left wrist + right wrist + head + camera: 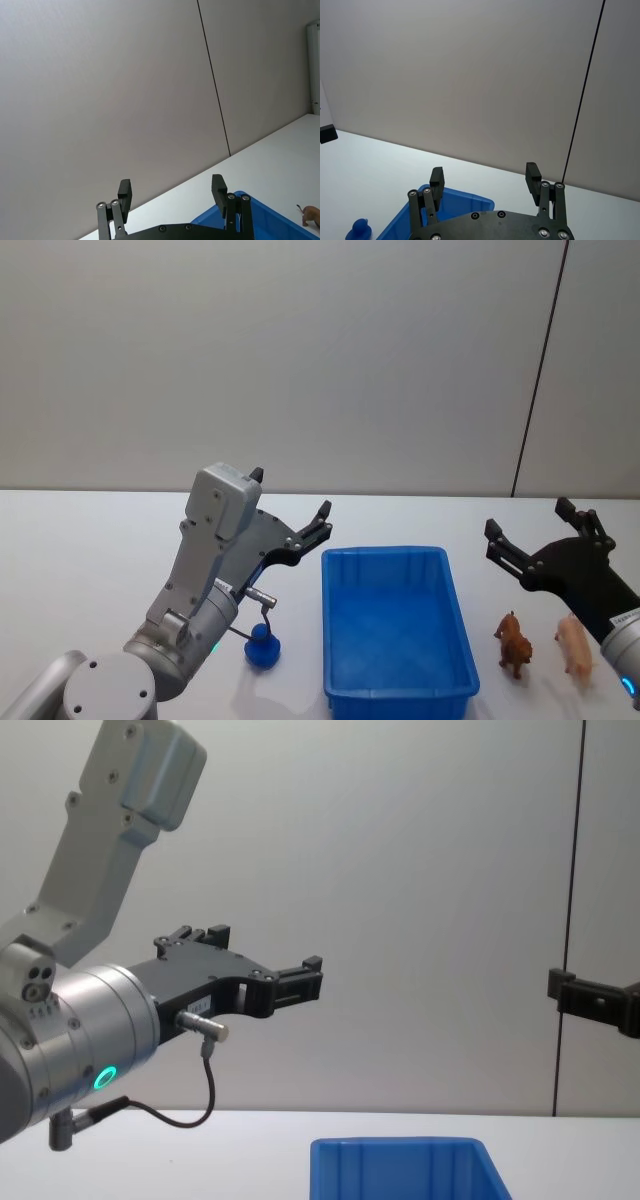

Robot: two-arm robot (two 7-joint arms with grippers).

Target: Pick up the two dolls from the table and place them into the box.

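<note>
left pincer (290, 492): released, raised over bench (80, 540)
right pincer (527, 517): released, raised
box (385, 552): between pincers, lower
blue doll (263, 648): below left pincer
brown toy animal (515, 643), pink toy animal (575, 643): below right pincer

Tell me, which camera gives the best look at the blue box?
The head view: the box shows whole from above, open and empty. The chest view catches its upper rim from the side. Each wrist view shows one blue corner.
</note>
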